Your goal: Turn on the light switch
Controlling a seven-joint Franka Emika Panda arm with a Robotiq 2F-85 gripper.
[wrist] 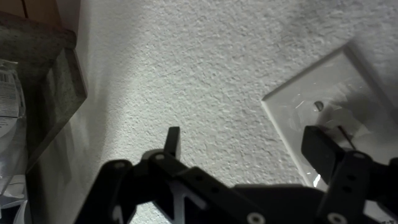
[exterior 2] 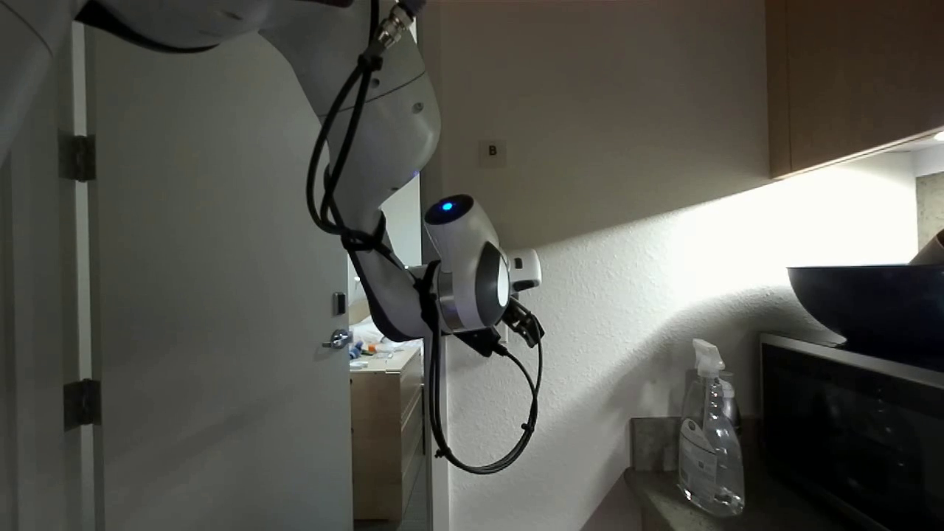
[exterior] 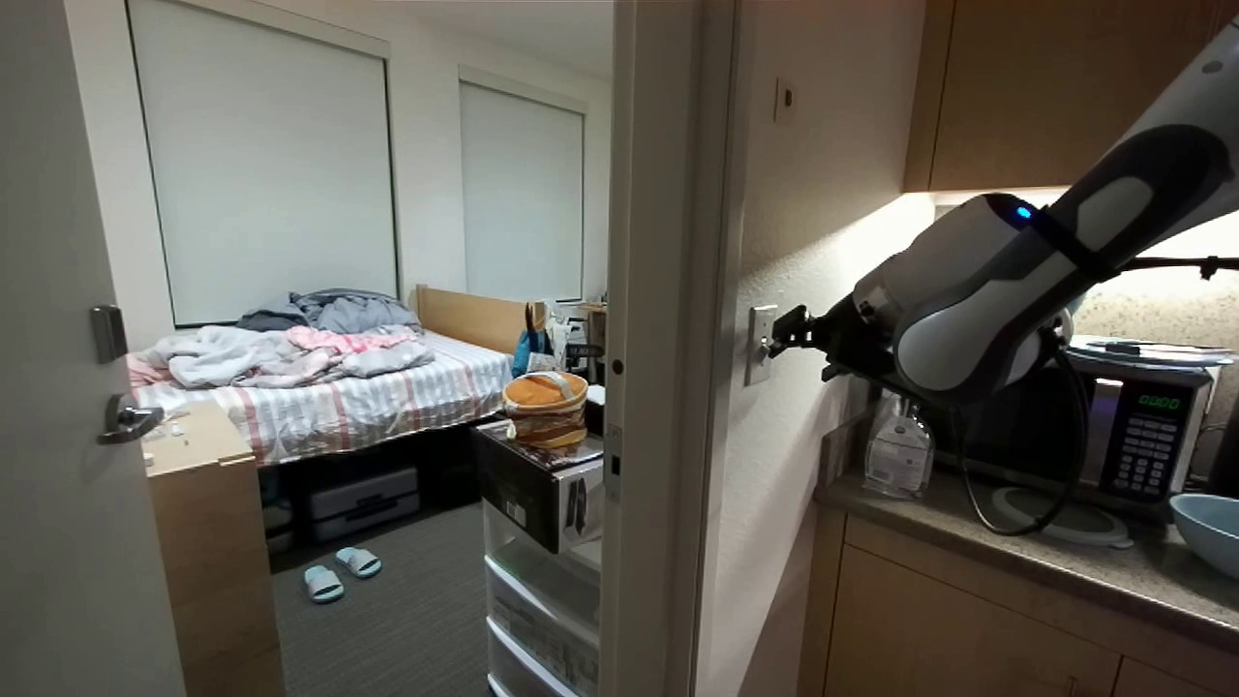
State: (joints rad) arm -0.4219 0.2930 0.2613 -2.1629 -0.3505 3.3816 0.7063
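The light switch [exterior: 756,368] is a small white upright plate on the wall beside the door frame. In the wrist view the light switch [wrist: 293,104] stands at the right and looks tilted, with a screw hole and a thin dark red line near its middle. My gripper [wrist: 242,137] is open with nothing between its fingers. Its right finger lies in front of the plate and hides part of it; its left finger is over bare wall. In an exterior view the gripper [exterior: 805,344] is right at the plate; I cannot tell whether it touches. In an exterior view the gripper [exterior 2: 510,333] mostly hides the plate.
A door frame [exterior: 668,387] stands beside the plate. A counter [exterior: 968,542] below the arm holds a spray bottle [exterior: 898,450], a black microwave [exterior: 1147,436] and a bowl [exterior: 1210,532]. A cabinet [exterior: 1055,87] hangs above. A cable [exterior 2: 487,468] loops below the wrist.
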